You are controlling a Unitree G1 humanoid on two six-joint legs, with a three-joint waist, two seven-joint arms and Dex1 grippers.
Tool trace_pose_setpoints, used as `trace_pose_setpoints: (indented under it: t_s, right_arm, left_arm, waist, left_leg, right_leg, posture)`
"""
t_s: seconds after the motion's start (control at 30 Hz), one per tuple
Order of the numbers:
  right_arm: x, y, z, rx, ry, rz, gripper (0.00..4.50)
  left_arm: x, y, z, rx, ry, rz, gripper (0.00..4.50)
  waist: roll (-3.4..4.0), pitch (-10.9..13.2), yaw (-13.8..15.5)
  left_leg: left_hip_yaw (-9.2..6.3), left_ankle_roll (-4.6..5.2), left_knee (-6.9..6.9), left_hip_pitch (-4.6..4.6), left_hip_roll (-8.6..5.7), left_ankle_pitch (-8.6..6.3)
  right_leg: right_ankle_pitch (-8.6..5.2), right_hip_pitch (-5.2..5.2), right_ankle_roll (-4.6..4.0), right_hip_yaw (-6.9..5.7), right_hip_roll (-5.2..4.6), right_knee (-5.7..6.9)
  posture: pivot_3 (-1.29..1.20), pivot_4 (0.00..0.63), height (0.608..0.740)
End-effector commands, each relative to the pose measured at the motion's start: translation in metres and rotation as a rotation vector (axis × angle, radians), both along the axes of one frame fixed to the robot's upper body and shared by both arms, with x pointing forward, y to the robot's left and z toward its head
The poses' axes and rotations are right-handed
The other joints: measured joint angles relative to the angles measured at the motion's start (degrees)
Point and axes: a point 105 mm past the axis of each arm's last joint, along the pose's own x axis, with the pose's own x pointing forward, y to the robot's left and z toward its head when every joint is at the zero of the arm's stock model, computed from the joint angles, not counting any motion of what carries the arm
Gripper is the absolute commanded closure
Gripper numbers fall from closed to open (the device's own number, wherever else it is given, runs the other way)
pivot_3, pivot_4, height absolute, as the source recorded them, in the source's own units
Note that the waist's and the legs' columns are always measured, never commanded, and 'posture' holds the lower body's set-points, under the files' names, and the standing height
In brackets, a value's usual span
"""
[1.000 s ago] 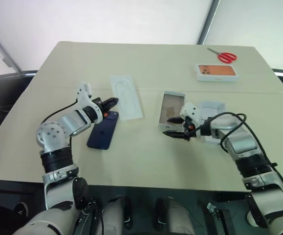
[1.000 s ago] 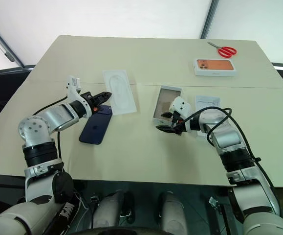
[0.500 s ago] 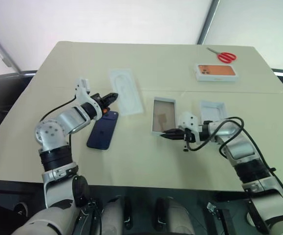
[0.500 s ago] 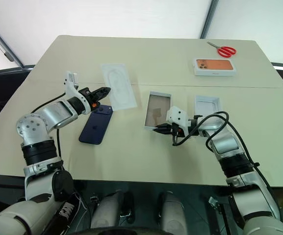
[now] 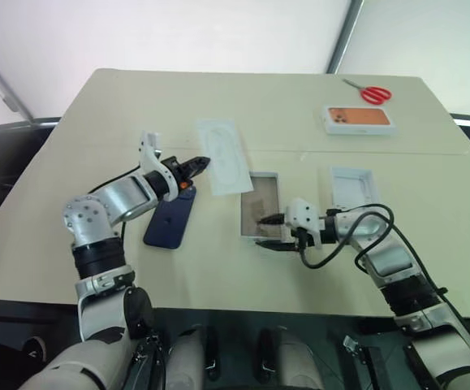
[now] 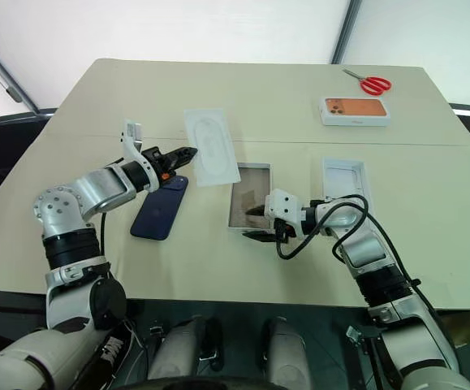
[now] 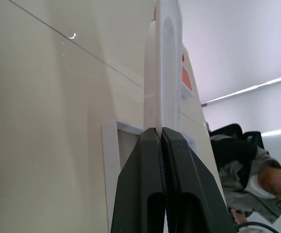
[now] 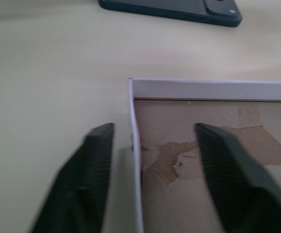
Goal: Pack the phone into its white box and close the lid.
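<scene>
We see our left gripper (image 5: 206,162) pinched tight on the thin white insert with a rounded recess (image 5: 225,156), lifted above the beige table (image 5: 137,106), with the dark navy-blue glossy phone (image 5: 170,219) lying just below it. Our right gripper (image 8: 150,160) stands wide, its fingers straddling the near wall of the shallow white tan-floored box (image 5: 260,215), and the all-white cardboard lid (image 5: 353,186) rests behind that arm.

The white box (image 5: 259,214) has slid across the table toward the phone (image 5: 170,219), ending well away from the lid (image 5: 353,186) it lay beside a second ago. The right gripper (image 5: 272,231), pinched shut on the box's near wall half a second ago, now stands spread astride that wall. The left gripper (image 5: 199,165) has carried the thin white insert (image 5: 226,156), lifted, toward the box, its far end now overlapping the box's corner.
</scene>
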Motion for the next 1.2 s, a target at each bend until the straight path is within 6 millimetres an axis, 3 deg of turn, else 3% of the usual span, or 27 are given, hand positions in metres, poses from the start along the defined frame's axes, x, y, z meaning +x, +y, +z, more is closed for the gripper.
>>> trace_pose_setpoints:
  t_s: [0.03,0.17,0.27,0.33,0.57,0.9,1.0,1.2]
  right_arm:
    - [0.007,-0.01,0.037,0.095,-0.073,-0.047,0.98]
    - [0.014,-0.044,0.068,0.211,-0.055,-0.162,0.98]
    - [0.013,-0.088,0.061,0.109,-0.051,-0.264,0.98]
    - [0.014,-0.104,0.064,0.106,-0.055,-0.314,0.98]
    - [0.017,-0.101,0.066,0.157,-0.086,-0.34,0.98]
    - [0.02,-0.097,0.062,0.154,-0.11,-0.344,0.98]
    - [0.022,-0.095,0.062,0.15,-0.121,-0.341,0.93]
    - [0.024,-0.088,0.061,0.152,-0.126,-0.33,0.93]
  left_arm:
    - [-0.009,-0.01,0.003,0.012,-0.026,-0.058,4.5]
    - [-0.014,-0.023,-0.005,-0.007,-0.002,-0.094,4.5]
    - [-0.016,-0.033,-0.018,-0.009,0.036,-0.105,4.5]
    - [-0.017,-0.039,-0.025,0.0,0.057,-0.113,4.5]
    - [-0.023,-0.061,-0.036,0.002,0.105,-0.182,4.5]
    - [-0.022,-0.057,-0.037,0.043,0.098,-0.188,4.5]
    - [-0.023,-0.06,-0.04,0.058,0.102,-0.21,3.55]
    - [-0.02,-0.063,-0.038,0.091,0.076,-0.213,0.56]
  waist:
    - [0.0,0.0,0.0]
    - [-0.01,0.0,0.3]
    - [-0.05,0.0,0.5]
    - [-0.07,0.0,0.3]
    - [-0.11,0.1,-0.2]
    - [-0.12,0.1,0.3]
    - [-0.12,0.1,0.3]
    - [-0.12,0.1,0.3]
  left_leg:
    - [0.0,0.0,0.0,0.0,0.0,0.0]
    - [0.0,0.0,0.01,0.0,-0.01,0.0]
    - [-0.03,0.01,0.01,-0.01,-0.02,-0.01]
    - [-0.03,0.02,0.0,-0.01,-0.03,-0.02]
    - [-0.01,-0.03,-0.02,0.02,0.05,0.02]
    - [-0.01,-0.03,-0.01,0.0,0.0,0.01]
    - [-0.03,-0.03,-0.01,0.0,0.01,0.01]
    - [-0.02,-0.03,-0.01,0.0,0.01,0.02]
  right_leg:
    - [0.0,0.0,0.0,0.0,0.0,0.0]
    - [0.0,0.0,0.0,0.0,-0.01,-0.01]
    - [0.0,0.02,0.0,-0.01,-0.03,-0.03]
    - [0.0,0.04,0.0,-0.02,-0.03,-0.07]
    - [0.0,0.0,-0.01,0.0,0.03,-0.02]
    - [0.0,0.01,0.0,0.0,-0.01,-0.04]
    - [0.0,0.0,-0.01,0.0,-0.01,-0.03]
    - [0.0,0.01,-0.01,0.0,-0.01,-0.02]
  posture:
    - [0.0,0.15,0.738]
    - [0.0,0.15,0.738]
    - [0.0,0.15,0.738]
    - [0.0,0.15,0.738]
    - [0.0,0.15,0.738]
    - [0.0,0.15,0.738]
    - [0.0,0.15,0.738]
    - [0.0,0.15,0.738]
